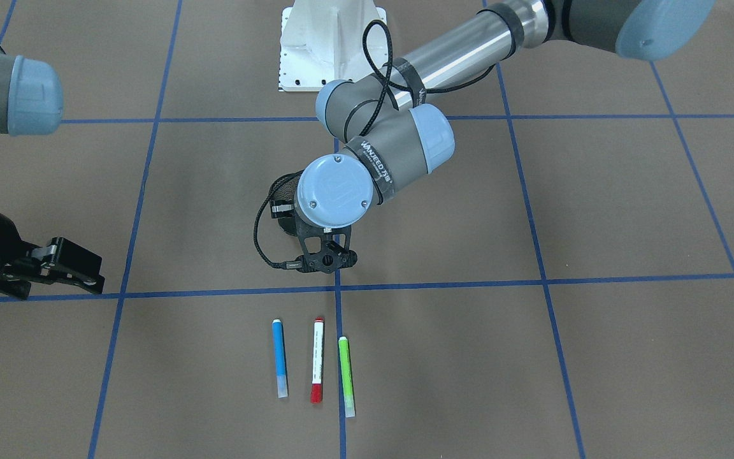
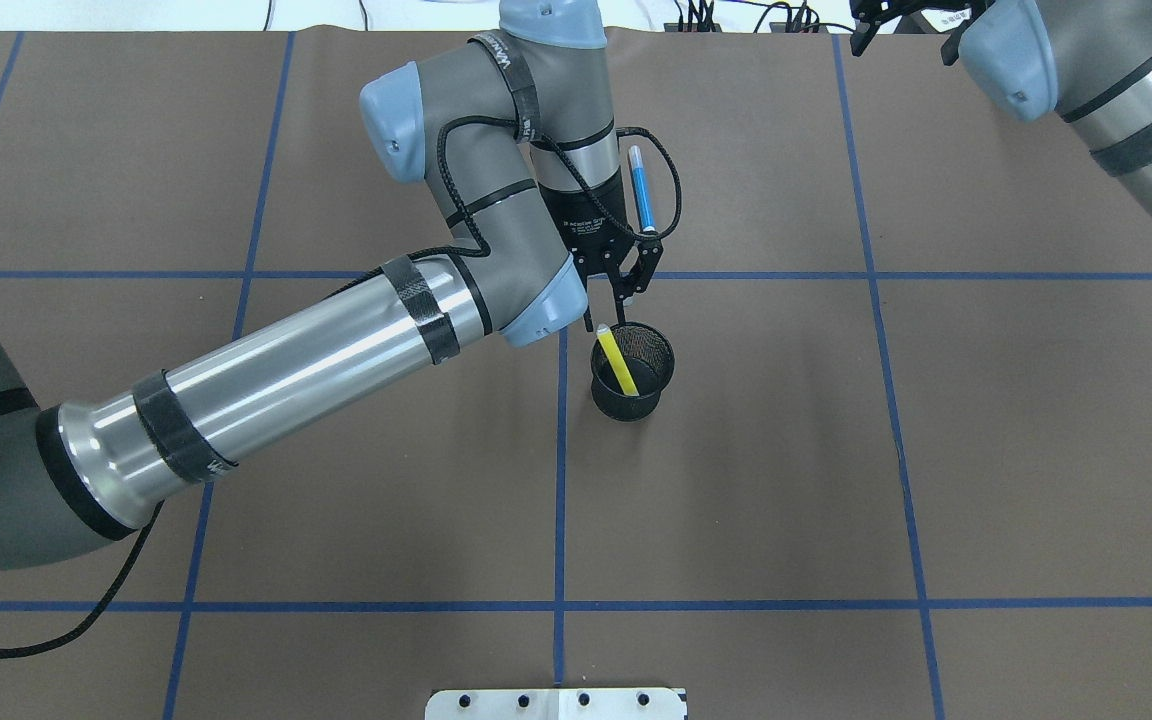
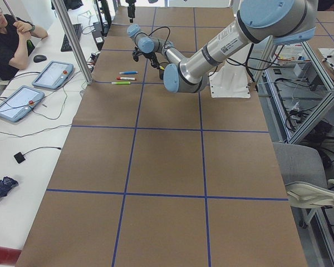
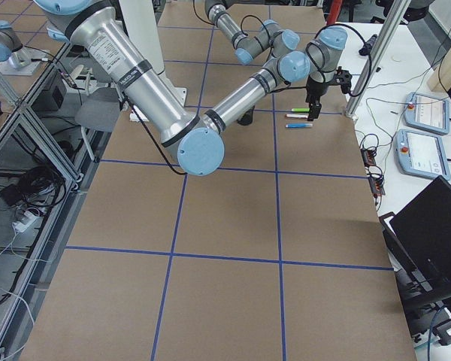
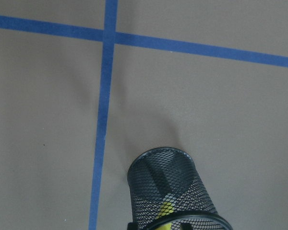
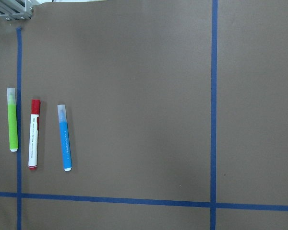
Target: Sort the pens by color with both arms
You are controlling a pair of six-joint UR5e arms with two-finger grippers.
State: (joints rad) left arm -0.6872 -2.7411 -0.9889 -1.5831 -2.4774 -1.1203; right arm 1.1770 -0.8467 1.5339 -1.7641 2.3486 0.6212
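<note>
One broad brown worktop (image 2: 736, 480), gridded in blue tape, carries it all. Across it reaches the grey-and-silver left arm (image 2: 306, 370), wrist bent down right over the black mesh cup (image 2: 626, 405). The matching right arm (image 2: 1116, 80) hangs well off to the cup's side, out on the robot's right. The white bolted pedestal (image 1: 335, 44) sits behind the cup, on the robot's side.

Now the claws. The left claw (image 2: 626, 295) hovers just above the cup's far rim, fingers drawn to a narrow V and holding nothing, though whether they quite meet I cannot tell. The right claw (image 1: 100, 273) is parted and empty.

And the pens: the yellow marker pen (image 2: 616, 362) leans inside the cup, upper end at the rim. Beyond the cup, away from the pedestal, three lie side by side, not touching: the lime green pen (image 1: 346, 376), the white-barrelled red-capped pen (image 1: 317, 360) in the middle, and the blue pen (image 1: 280, 359).
</note>
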